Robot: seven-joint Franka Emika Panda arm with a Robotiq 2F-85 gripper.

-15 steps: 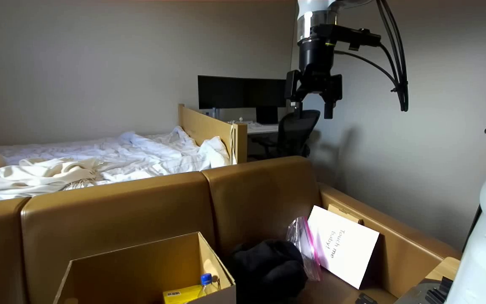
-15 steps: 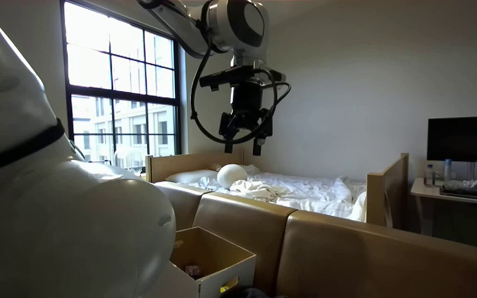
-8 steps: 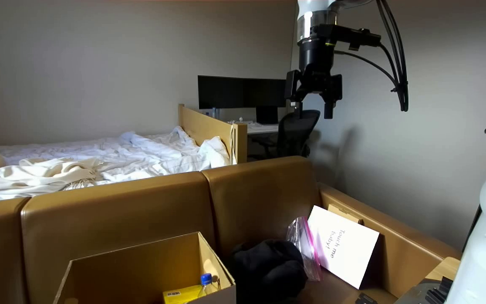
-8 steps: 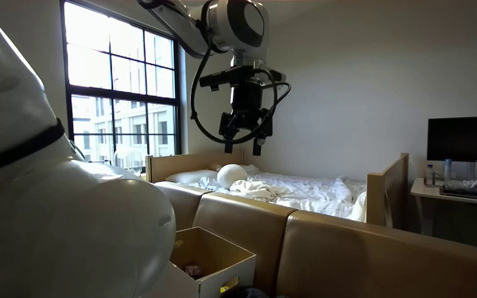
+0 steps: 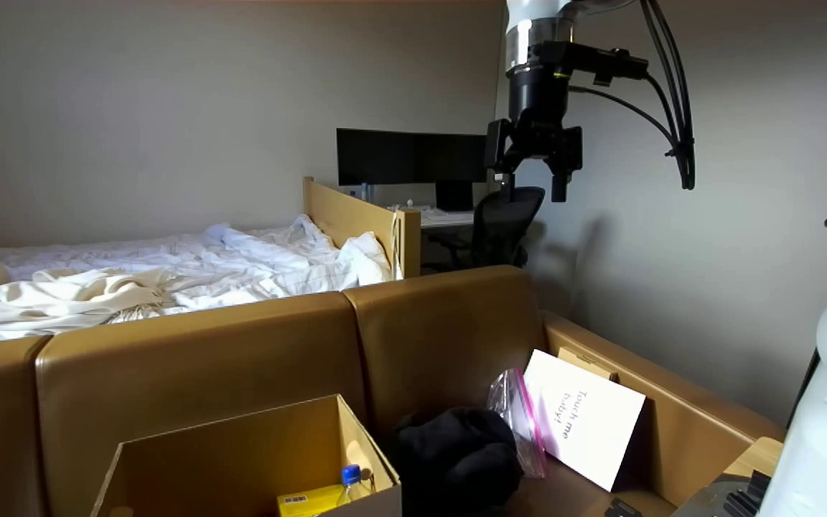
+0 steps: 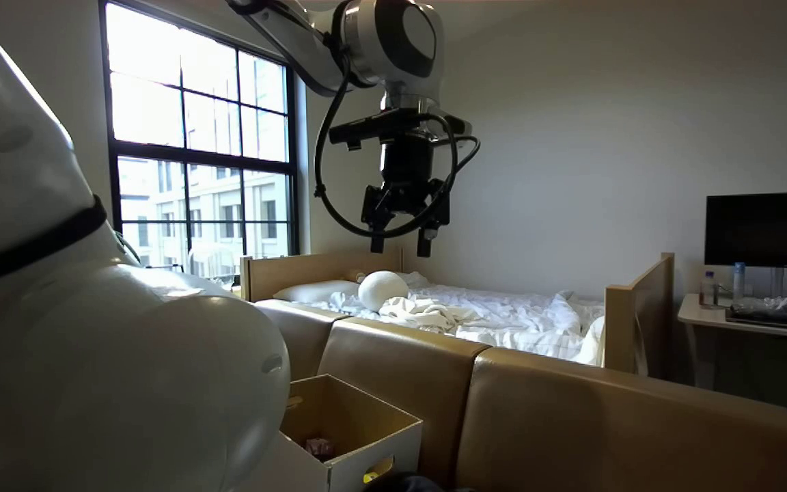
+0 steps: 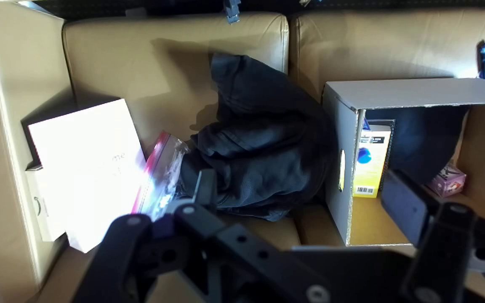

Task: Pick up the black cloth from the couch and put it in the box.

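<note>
The black cloth (image 5: 456, 459) lies bunched on the brown couch (image 5: 198, 366), right beside the box. Only a sliver of the cloth (image 6: 404, 483) shows at the bottom edge of an exterior view. In the wrist view the whole cloth (image 7: 263, 134) is seen from above. The open cardboard box (image 5: 241, 452) stands on the couch; it also shows in an exterior view (image 6: 374, 444) and on the right of the wrist view (image 7: 419, 93). My gripper (image 5: 533, 190) is open and empty, high above the couch (image 6: 401, 246). In the wrist view its jaws (image 7: 305, 193) stand wide apart.
A yellow package (image 7: 369, 164), a dark item and a small pink box (image 7: 449, 181) are in the box, with a blue-capped bottle (image 5: 351, 477). A zip bag (image 5: 521, 424) and a white sign (image 5: 586, 416) lean by the couch arm, near the cloth.
</note>
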